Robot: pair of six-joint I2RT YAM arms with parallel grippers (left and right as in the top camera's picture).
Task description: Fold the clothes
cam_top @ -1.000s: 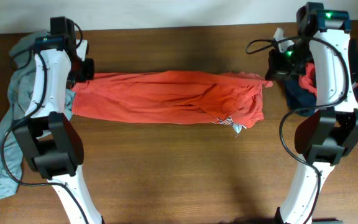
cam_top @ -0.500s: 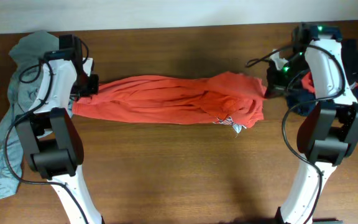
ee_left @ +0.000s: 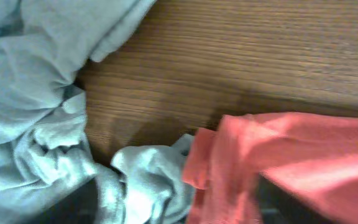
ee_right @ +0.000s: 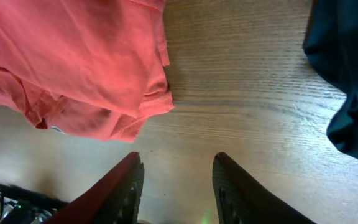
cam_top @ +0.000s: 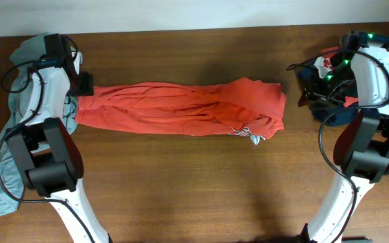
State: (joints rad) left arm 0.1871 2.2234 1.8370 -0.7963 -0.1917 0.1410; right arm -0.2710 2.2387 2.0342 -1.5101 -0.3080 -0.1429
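The orange-red T-shirt (cam_top: 181, 108) of the clothes lies on the wooden table as a long folded strip, with a bit of its white lettering showing at the lower right. My left gripper (cam_top: 85, 84) is at the strip's left end. In the left wrist view its dark fingers stand wide apart, with the shirt's edge (ee_left: 291, 155) and grey-blue fabric (ee_left: 30, 93) lying between them. My right gripper (cam_top: 308, 94) is a short way right of the shirt's right end. It is open over bare wood (ee_right: 178, 157), and the shirt's corner (ee_right: 73, 56) lies ahead of it.
A pale grey-blue shirt (cam_top: 9, 135) is heaped at the table's left edge and hangs down it. Navy and red garments (cam_top: 336, 111) are piled behind the right arm, and navy cloth (ee_right: 347, 74) shows to the right of the right gripper. The table's back edge (cam_top: 194, 28) runs close behind.
Both grippers have opened and let go of the shirt's ends. The shirt has settled flat on the table. The right arm has drawn away to the right, the left one slightly left.
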